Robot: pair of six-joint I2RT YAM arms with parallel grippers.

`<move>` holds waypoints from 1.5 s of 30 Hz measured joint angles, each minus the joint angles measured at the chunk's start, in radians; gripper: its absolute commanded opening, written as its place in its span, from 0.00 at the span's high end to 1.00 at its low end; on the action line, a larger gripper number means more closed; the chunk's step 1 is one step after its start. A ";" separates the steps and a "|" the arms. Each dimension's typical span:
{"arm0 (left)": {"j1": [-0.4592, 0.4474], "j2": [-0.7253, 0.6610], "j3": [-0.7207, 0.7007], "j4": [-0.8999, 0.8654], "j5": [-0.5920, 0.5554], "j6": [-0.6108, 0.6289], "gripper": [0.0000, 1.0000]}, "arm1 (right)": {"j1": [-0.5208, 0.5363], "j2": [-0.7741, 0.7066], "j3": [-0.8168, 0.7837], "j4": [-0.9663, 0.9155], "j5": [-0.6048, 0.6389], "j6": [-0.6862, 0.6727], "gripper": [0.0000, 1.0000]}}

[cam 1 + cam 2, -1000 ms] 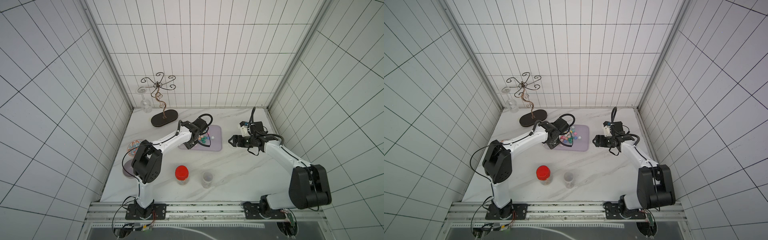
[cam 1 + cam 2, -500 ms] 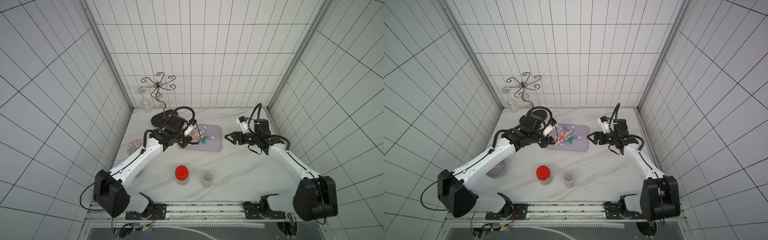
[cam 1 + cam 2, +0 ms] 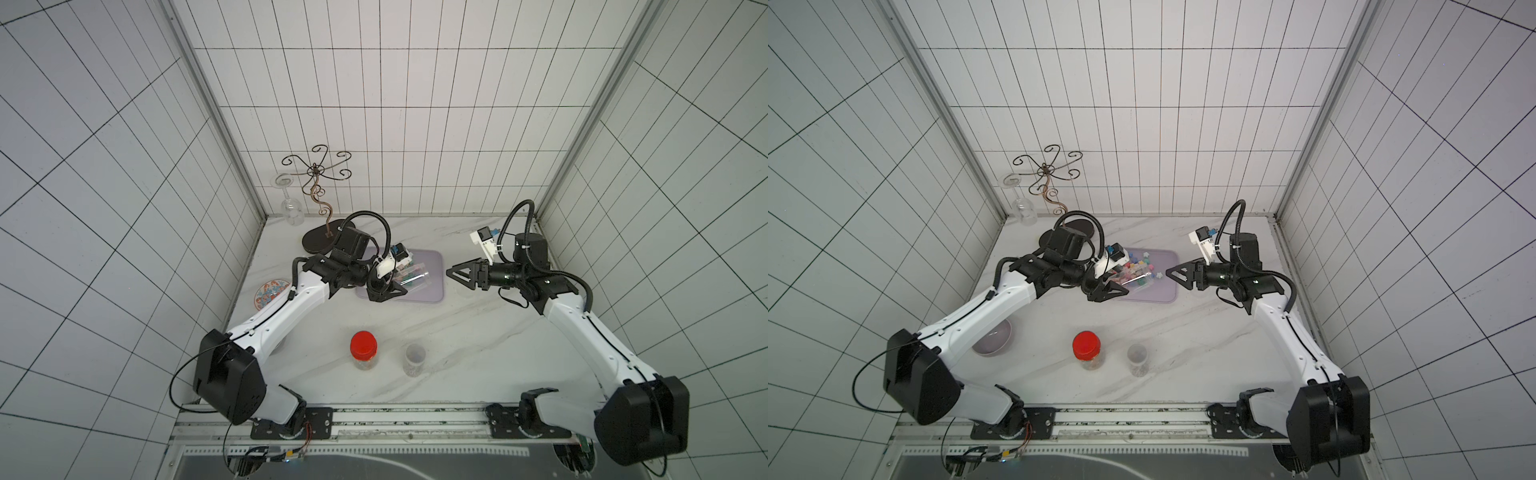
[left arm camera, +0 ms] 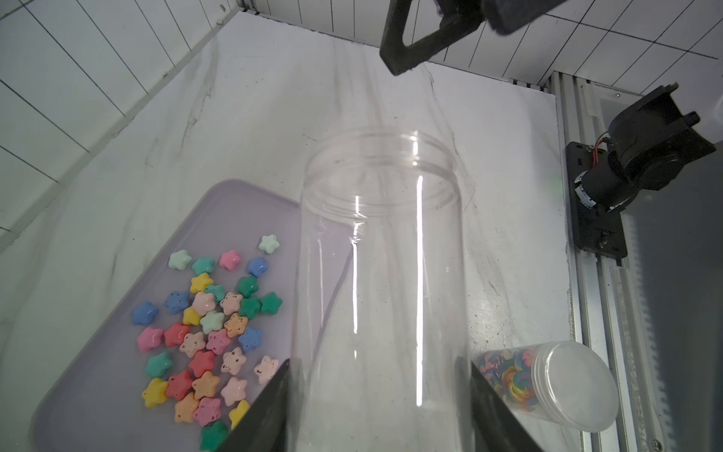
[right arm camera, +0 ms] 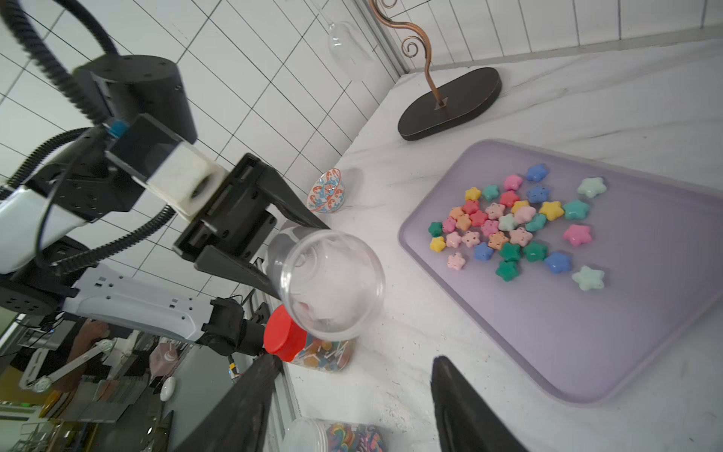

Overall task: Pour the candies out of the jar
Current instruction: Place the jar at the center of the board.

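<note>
You had a white marble desk (image 3: pixel 478 332), tiled walls (image 3: pixel 374 124). Your left pincer (image 4: pixel 375 391) gripped the empty clear jar (image 4: pixel 379 274) near the lilac tray (image 5: pixel 587 332) of star candies (image 5: pixel 508 227); right pincer (image 5: pixel 356 364) gaped, empty.

We see white tile walls (image 3: pixel 395 124), dark grout, three sides: one beyond both grippers, one outboard of left gripper (image 3: pixel 401 286), one outboard of right gripper (image 3: pixel 451 274). Metal posts (image 3: pixel 216 108) in corners. White marble tabletop (image 3: pixel 478 332), grey veins, beneath them. Metal rail (image 3: pixel 415 415) along near edge. Light soft, even.
</note>
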 measured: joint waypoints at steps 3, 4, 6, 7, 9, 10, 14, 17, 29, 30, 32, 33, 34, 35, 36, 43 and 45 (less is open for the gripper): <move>0.004 0.013 0.000 0.002 0.043 0.005 0.59 | 0.019 0.005 0.014 0.001 -0.042 -0.009 0.37; 0.004 0.013 0.000 0.003 0.056 0.006 0.59 | 0.027 0.009 0.016 0.001 -0.052 -0.014 0.38; 0.004 0.013 0.000 0.008 0.077 0.008 0.59 | 0.044 0.018 0.016 0.000 -0.068 -0.023 0.40; 0.004 0.013 0.000 0.008 0.084 0.008 0.59 | 0.053 0.027 0.016 -0.001 -0.074 -0.028 0.41; 0.004 0.013 0.000 0.010 0.097 0.008 0.58 | 0.064 0.047 0.021 -0.005 -0.082 -0.034 0.42; 0.004 0.013 0.000 0.011 0.101 0.008 0.58 | 0.068 0.059 0.026 -0.008 -0.086 -0.037 0.43; 0.004 0.013 0.000 0.013 0.109 0.007 0.57 | 0.085 0.079 0.029 -0.015 -0.089 -0.048 0.47; 0.004 0.013 0.000 0.014 0.113 0.007 0.57 | 0.095 0.079 0.032 -0.019 -0.092 -0.052 0.51; 0.004 0.014 0.000 0.014 0.116 -0.002 0.57 | 0.130 0.080 0.051 0.008 -0.100 -0.028 0.63; 0.004 0.014 0.000 0.014 0.116 -0.003 0.56 | 0.132 0.081 0.051 0.011 -0.101 -0.025 0.65; 0.004 0.014 0.000 0.014 0.116 -0.004 0.57 | 0.137 0.083 0.051 0.023 -0.104 -0.017 0.68; 0.004 0.014 0.000 0.014 0.116 -0.005 0.56 | 0.138 0.084 0.051 0.032 -0.105 -0.010 0.69; 0.004 0.014 0.000 0.014 0.116 -0.006 0.56 | 0.138 0.086 0.051 0.040 -0.107 -0.003 0.70; 0.004 0.014 0.000 0.014 0.116 -0.008 0.56 | 0.138 0.087 0.051 0.047 -0.108 0.003 0.70; 0.004 0.014 0.000 0.014 0.116 -0.008 0.56 | 0.138 0.087 0.051 0.057 -0.111 0.010 0.71; 0.004 0.016 0.000 0.029 0.115 -0.019 0.56 | 0.143 0.111 0.051 0.087 -0.114 0.056 0.76; 0.004 0.016 0.000 0.038 0.112 -0.021 0.56 | 0.143 0.116 0.051 0.088 -0.114 0.066 0.77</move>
